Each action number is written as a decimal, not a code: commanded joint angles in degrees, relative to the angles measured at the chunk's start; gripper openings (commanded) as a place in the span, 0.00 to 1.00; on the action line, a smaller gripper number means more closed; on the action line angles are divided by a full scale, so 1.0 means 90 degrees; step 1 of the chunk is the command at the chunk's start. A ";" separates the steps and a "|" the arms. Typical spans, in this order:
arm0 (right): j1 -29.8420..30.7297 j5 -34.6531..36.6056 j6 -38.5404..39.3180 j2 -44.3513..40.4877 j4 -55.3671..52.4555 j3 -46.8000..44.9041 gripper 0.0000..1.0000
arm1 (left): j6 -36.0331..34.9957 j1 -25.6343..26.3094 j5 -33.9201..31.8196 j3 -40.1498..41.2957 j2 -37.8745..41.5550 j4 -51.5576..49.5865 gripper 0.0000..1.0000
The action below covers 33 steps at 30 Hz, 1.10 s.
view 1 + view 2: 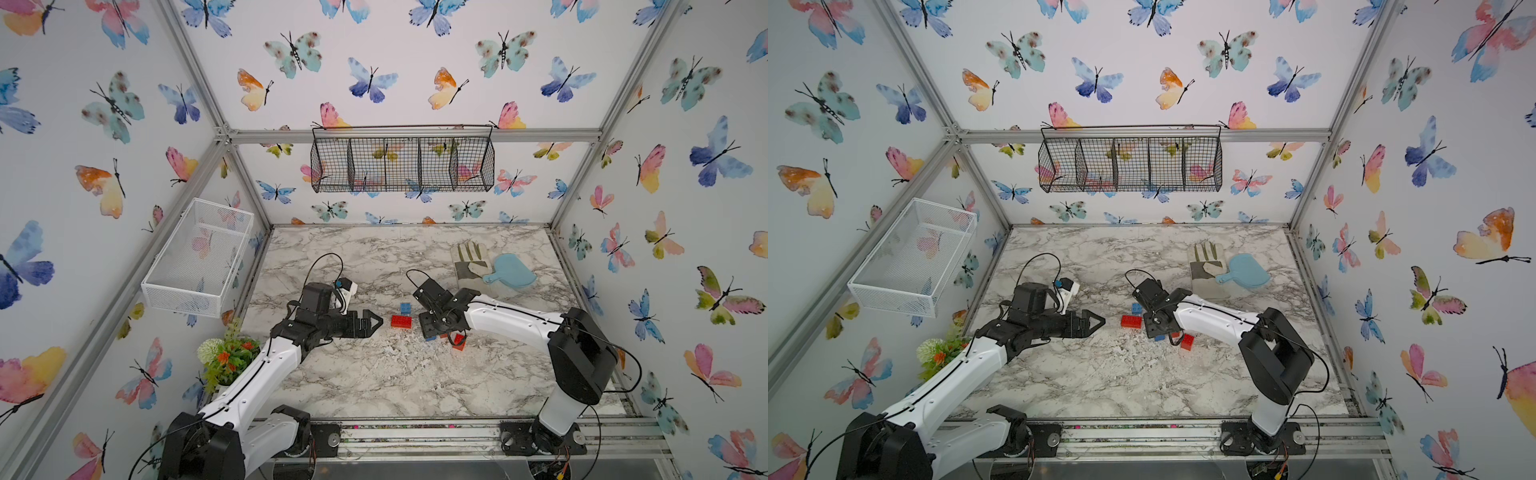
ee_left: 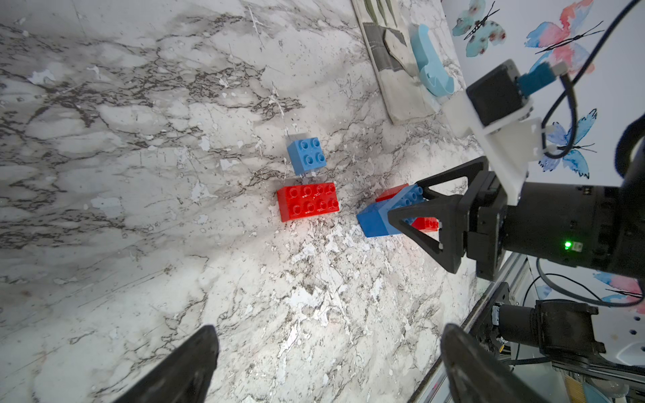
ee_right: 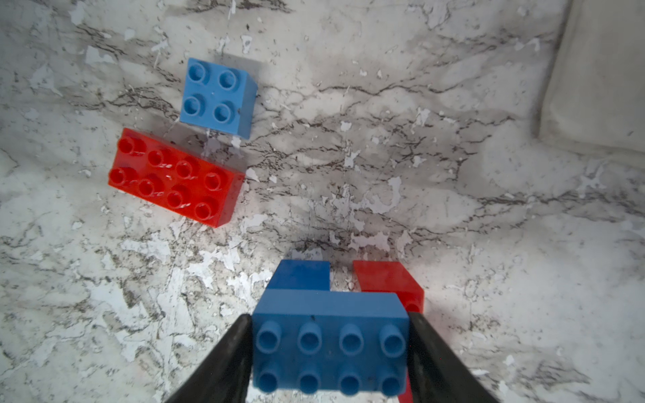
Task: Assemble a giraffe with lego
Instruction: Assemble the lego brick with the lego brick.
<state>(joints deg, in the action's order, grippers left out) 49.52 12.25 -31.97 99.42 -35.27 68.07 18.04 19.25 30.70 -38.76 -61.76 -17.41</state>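
The right gripper (image 3: pixel 330 319) has its black fingers (image 3: pixel 227 352) pressed against the two ends of a long blue brick (image 3: pixel 330 349), whose studs face the wrist camera. Under it show a small dark-blue brick (image 3: pixel 300 275) and a small red brick (image 3: pixel 387 279); whether these are pressed together is hard to tell. This start of the giraffe sits in the middle of the table (image 1: pixel 374 374). A long red brick (image 3: pixel 174 178) and a small light-blue brick (image 3: pixel 216 97) lie studs-up just beside each other nearby. The left gripper (image 2: pixel 330 331) hangs spread wide and empty, just short of the long red brick.
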 commanded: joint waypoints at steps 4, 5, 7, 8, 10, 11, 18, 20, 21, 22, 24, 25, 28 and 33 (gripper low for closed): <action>-0.0023 -0.0060 -0.0174 0.0016 0.0031 -0.0164 0.61 | -0.0023 0.0048 -0.0080 0.0024 0.0094 -0.0051 0.98; -0.0023 -0.0072 -0.0188 0.0027 0.0023 -0.0188 0.61 | -0.0024 0.0047 -0.0084 0.0026 0.0094 -0.0048 0.98; -0.0022 -0.0084 -0.0244 0.0083 -0.0051 -0.0197 0.61 | -0.0023 0.0048 -0.0081 0.0029 0.0092 -0.0045 0.98; -0.0018 -0.0124 -0.0256 0.0096 -0.0056 -0.0217 0.61 | -0.0027 0.0048 -0.0084 0.0030 0.0086 -0.0048 0.98; -0.0023 -0.0249 -0.0303 0.0141 -0.0051 -0.0286 0.61 | -0.0026 0.0049 -0.0073 0.0021 0.0085 -0.0048 0.98; -0.0023 -0.0283 -0.0338 0.0161 -0.0047 -0.0328 0.61 | -0.0025 0.0049 -0.0071 0.0030 0.0085 -0.0046 0.98; -0.0023 -0.0452 -0.0452 0.0276 -0.0044 -0.0640 0.61 | -0.0013 0.0049 -0.0083 0.0025 0.0085 -0.0038 0.98; -0.0020 -0.0443 -0.0472 0.0313 -0.0075 -0.0681 0.61 | -0.0017 0.0058 -0.0083 0.0026 0.0085 -0.0041 0.98; -0.0020 -0.0443 -0.0481 0.0337 -0.0101 -0.0691 0.61 | -0.0012 0.0059 -0.0081 0.0037 0.0085 -0.0029 0.99; -0.0020 -0.0434 -0.0481 0.0348 -0.0113 -0.0691 0.61 | -0.0006 0.0059 -0.0086 0.0038 0.0085 -0.0029 0.98; -0.0016 -0.0419 -0.0467 0.0379 -0.0162 -0.0670 0.61 | -0.0003 0.0059 -0.0072 0.0027 0.0075 -0.0028 0.98; -0.0023 -0.0392 -0.0462 0.0405 -0.0203 -0.0637 0.61 | -0.0006 0.0064 -0.0062 0.0025 0.0066 -0.0029 0.98; -0.0016 -0.0285 -0.0461 0.0439 -0.0292 -0.0525 0.61 | -0.0004 0.0069 -0.0053 0.0028 0.0065 -0.0028 0.98; -0.0023 -0.0267 -0.0453 0.0121 -0.0031 -0.0466 0.62 | -0.0028 0.0077 -0.0040 0.0037 0.0104 -0.0029 0.98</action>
<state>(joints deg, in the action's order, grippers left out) 49.52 11.94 -34.72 98.76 -32.38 65.78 18.06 19.62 30.28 -38.76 -61.76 -17.41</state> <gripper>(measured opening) 0.656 0.984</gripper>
